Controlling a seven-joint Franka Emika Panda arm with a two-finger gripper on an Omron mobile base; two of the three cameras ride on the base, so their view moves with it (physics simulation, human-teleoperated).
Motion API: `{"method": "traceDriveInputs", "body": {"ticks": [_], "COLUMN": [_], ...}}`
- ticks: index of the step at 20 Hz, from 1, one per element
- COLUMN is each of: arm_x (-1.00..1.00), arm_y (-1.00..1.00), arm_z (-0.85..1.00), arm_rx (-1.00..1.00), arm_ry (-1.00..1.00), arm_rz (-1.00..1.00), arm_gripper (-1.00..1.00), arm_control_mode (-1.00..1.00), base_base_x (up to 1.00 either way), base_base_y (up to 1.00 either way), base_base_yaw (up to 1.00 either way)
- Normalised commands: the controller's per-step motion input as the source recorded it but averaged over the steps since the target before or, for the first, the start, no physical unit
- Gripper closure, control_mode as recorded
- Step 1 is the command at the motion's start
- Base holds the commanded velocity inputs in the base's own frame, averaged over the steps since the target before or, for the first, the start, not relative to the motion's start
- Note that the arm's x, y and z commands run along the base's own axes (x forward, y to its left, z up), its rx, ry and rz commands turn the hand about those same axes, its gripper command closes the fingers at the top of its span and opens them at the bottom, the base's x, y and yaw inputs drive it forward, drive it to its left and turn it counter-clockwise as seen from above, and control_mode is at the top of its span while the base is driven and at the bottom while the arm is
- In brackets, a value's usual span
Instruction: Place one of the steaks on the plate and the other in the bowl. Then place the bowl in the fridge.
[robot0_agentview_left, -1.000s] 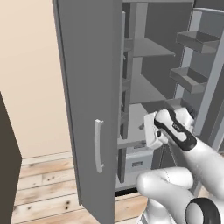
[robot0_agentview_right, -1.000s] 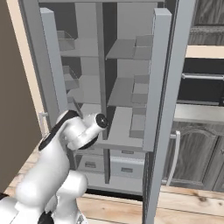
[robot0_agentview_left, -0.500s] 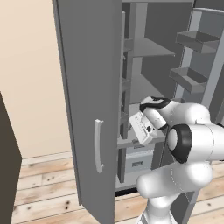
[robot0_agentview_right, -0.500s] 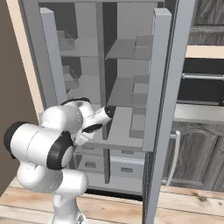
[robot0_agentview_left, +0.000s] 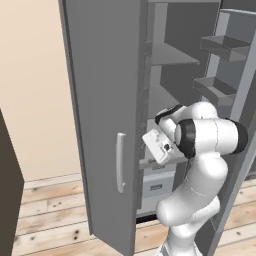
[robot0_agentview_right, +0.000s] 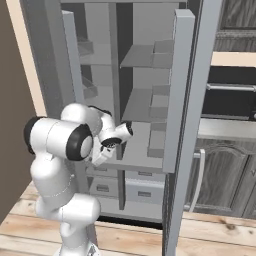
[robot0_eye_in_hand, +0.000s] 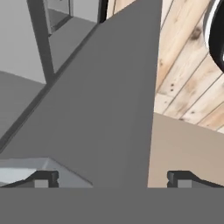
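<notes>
Looking into the open fridge (robot0_agentview_right: 145, 115), I've got the arm folded up right in front of its grey shelves. My fingers (robot0_eye_in_hand: 41, 178) are spread wide and hold nothing, pointed along the door (robot0_eye_in_hand: 100, 113) edge over the wooden floor (robot0_eye_in_hand: 183, 65).

So the arm (robot0_agentview_left: 200, 165) is looking like glossy white rounded shells, chunky and bulbous, with black rings sitting at the joints. A boxy white hand block (robot0_agentview_left: 159, 146) with a couple of tiny dark dots is capping the end, and the claw (robot0_eye_in_hand: 113, 178) is showing two small dark grey squarish tips.
</notes>
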Motion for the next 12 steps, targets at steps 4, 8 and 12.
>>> {"method": "traceDriveInputs", "body": {"ticks": [4,8,12], "arm_x": [-0.76,-0.77,-0.95], "arm_y": [1.0,1.0,1.0], "arm_z": [-0.22,-0.03,-0.12], "arm_rx": [0.0,0.0,-0.01], "arm_ry": [-0.2,-0.19,-0.25], "arm_rz": [0.0,0.0,-0.01], "arm_gripper": [-1.0,-1.0,-1.0], "arm_control_mode": [-1.0,-1.0,-1.0], "base_base_x": [0.0,0.0,0.0], "base_base_y": [0.0,0.0,0.0], "base_base_yaw": [0.0,0.0,0.0]}}
